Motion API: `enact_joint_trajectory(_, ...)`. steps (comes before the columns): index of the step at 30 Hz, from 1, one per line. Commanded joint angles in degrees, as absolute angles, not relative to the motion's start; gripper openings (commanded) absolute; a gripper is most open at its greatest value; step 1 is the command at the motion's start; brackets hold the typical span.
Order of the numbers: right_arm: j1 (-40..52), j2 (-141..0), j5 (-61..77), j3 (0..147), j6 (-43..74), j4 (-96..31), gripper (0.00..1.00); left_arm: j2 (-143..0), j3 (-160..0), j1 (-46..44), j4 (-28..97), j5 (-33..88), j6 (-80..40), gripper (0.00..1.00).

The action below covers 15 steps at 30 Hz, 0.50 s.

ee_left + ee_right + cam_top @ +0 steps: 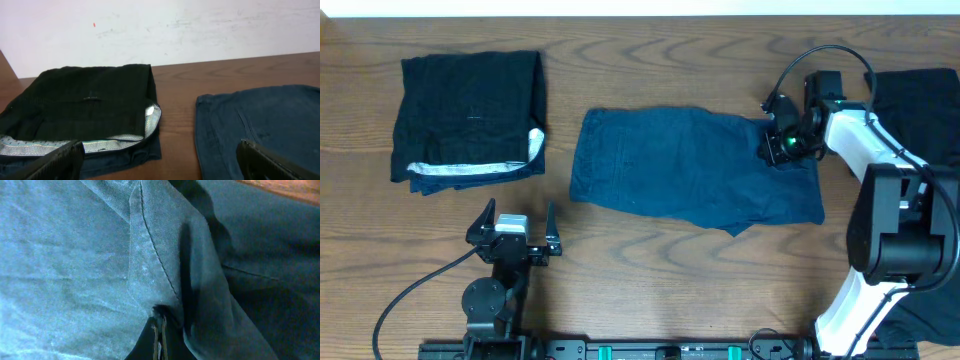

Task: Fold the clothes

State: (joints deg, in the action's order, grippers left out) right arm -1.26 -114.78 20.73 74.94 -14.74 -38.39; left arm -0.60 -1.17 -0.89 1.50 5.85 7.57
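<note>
Only the right wrist view shows right jaws pinching navy shorts; left jaws gape.

Brown wood-grain table, scuffed white wall behind it, 1 small red speck on the wall

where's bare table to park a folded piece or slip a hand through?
Bare wood: the strip between the black folded garment and the navy shorts; the front band below the shorts, from left gripper to right arm. Crowded: the right end, where the right gripper grips the shorts beside a second black garment.
</note>
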Motion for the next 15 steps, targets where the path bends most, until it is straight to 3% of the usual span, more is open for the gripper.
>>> enact_joint_trajectory(1, -0.6, -114.1, 19.0, 75.3, -15.4, -38.2, 0.01, -0.3, -0.2, -1.1, 3.4, 7.0, 8.1, 0.98)
enact_joint_trajectory(10, -0.6, -114.1, 19.0, 75.3, -15.4, -37.5, 0.02, -0.3, -0.2, -1.1, 3.4, 7.0, 8.1, 0.98)
enact_joint_trajectory(15, -0.6, -114.1, 19.0, 75.3, -15.5, -35.7, 0.09, -0.3, -0.2, -1.1, 3.4, 7.0, 8.1, 0.98)
